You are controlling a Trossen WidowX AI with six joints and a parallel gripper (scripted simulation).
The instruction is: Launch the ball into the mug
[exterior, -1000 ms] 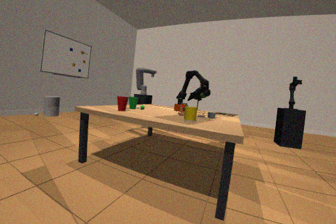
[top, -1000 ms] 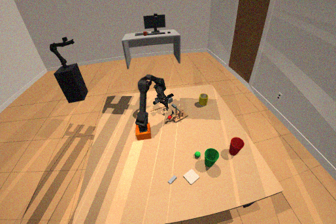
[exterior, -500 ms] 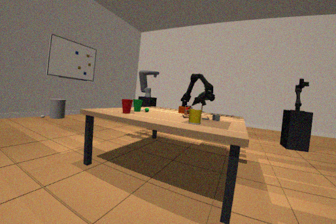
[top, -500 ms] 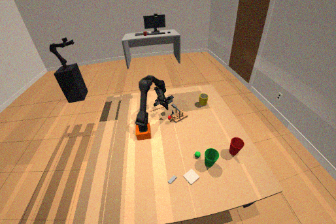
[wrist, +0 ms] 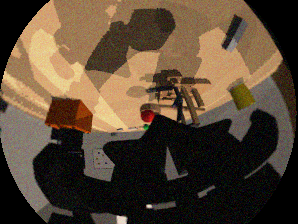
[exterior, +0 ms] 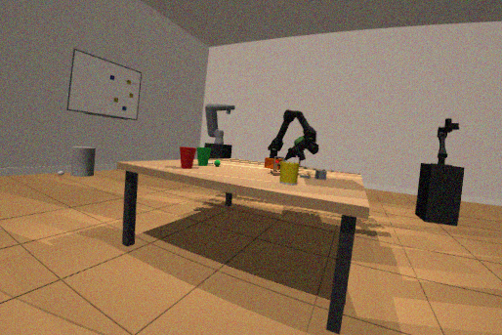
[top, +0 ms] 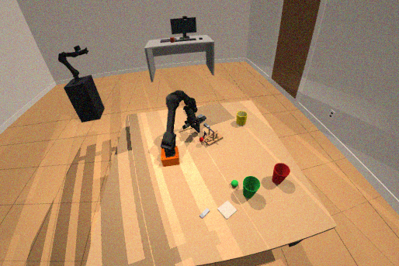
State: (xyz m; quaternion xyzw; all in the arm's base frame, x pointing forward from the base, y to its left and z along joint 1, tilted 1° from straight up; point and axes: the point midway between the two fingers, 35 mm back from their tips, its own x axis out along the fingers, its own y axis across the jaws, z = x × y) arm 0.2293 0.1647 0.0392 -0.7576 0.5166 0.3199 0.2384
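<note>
Our closed pincer (top: 199, 130) is beside the catapult (top: 213, 137) on the wooden table (top: 248, 160) (exterior: 244, 184). Behind us, a monitor (top: 183, 25) tops a grey desk (top: 179, 49).

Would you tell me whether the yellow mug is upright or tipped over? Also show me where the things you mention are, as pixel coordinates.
Upright: the yellow mug (top: 241, 119) (exterior: 289, 173) (wrist: 242, 97) stands on its base, rim upward.

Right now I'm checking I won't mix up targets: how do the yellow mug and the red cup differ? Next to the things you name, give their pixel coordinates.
The yellow mug (top: 241, 119) (exterior: 289, 173) (wrist: 242, 96) is straight-sided; the red cup (top: 280, 174) (exterior: 188, 157) flares toward its rim. The yellow mug stands nearer the catapult (top: 211, 137) than the red cup does. Both stand upright.
</note>
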